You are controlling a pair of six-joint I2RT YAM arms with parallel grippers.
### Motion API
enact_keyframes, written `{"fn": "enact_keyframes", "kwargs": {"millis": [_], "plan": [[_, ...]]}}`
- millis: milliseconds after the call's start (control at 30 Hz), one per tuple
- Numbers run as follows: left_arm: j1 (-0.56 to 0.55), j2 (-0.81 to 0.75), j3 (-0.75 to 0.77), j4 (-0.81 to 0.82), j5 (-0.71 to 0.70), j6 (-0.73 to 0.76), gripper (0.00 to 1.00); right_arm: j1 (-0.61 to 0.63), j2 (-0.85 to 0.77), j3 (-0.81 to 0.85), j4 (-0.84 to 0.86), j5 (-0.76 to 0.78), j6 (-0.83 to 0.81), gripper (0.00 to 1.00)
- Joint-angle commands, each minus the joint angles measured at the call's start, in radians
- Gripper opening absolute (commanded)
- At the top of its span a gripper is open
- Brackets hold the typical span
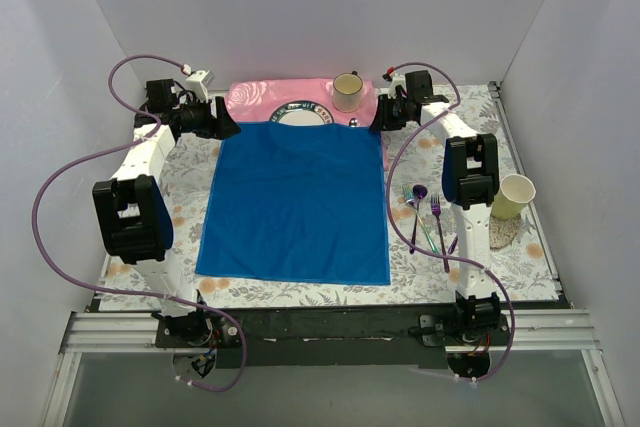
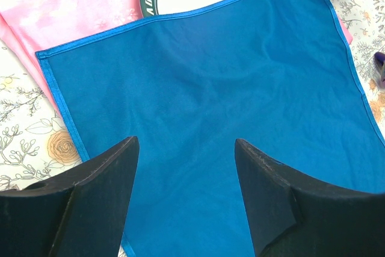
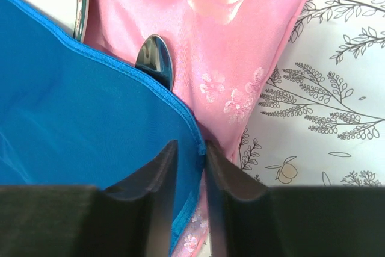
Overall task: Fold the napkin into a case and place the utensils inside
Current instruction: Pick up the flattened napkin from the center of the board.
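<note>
The blue napkin (image 1: 295,202) lies spread flat, its far edge over a plate (image 1: 300,113) on the pink placemat (image 1: 255,99). No folded case shows. The iridescent utensils (image 1: 425,215), a fork and a spoon among them, lie on the table right of the napkin. My left gripper (image 1: 225,127) is open and empty above the napkin's far left part (image 2: 198,88); its midpoint shows in the left wrist view (image 2: 186,145). My right gripper (image 1: 380,117) is at the far right corner; its jaws stand narrowly apart (image 3: 192,145), straddling the napkin's hem (image 3: 186,115).
A handled cup (image 1: 347,92) stands on the placemat at the back. A second cup (image 1: 512,197) stands at the right on a small mat. A plain silver spoon (image 3: 155,58) lies half under the napkin's far edge. Flowered tablecloth (image 3: 325,88) surrounds the cloths.
</note>
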Motion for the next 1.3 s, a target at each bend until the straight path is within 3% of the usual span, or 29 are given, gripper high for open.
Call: {"fn": "enact_keyframes", "kwargs": {"millis": [0,33,100,300,433,767,967,1200,1233,1267], "plan": [[-0.002,-0.007,0.02,0.003,0.015,0.01,0.64,-0.003,-0.013,0.045,0.035,0.002,-0.017,0.25],[-0.002,-0.007,0.019,0.001,0.01,0.01,0.64,-0.003,-0.021,0.043,0.035,-0.012,-0.019,0.13],[0.0,-0.008,0.016,-0.005,0.012,0.01,0.65,-0.003,-0.033,0.037,0.034,-0.037,-0.023,0.01],[0.03,0.007,0.051,-0.067,0.045,0.004,0.67,0.023,-0.145,-0.047,0.06,-0.236,-0.065,0.01],[0.075,0.021,0.08,-0.124,0.059,0.009,0.68,0.075,-0.249,-0.154,0.005,-0.281,-0.224,0.01],[0.193,0.002,0.089,-0.296,0.056,0.133,0.69,0.252,-0.472,-0.375,-0.187,-0.281,-0.567,0.01],[0.208,-0.077,0.01,-0.33,0.025,0.247,0.69,0.348,-0.66,-0.627,-0.303,-0.259,-0.803,0.01],[0.216,-0.181,-0.159,-0.364,0.093,0.59,0.66,0.357,-0.815,-0.859,-0.37,-0.196,-0.945,0.01],[0.217,-0.189,-0.177,-0.391,0.101,0.765,0.66,0.357,-0.825,-0.869,-0.366,-0.19,-0.948,0.01],[0.217,-0.195,-0.207,-0.408,0.102,0.827,0.66,0.357,-0.828,-0.88,-0.365,-0.192,-0.948,0.01]]}}
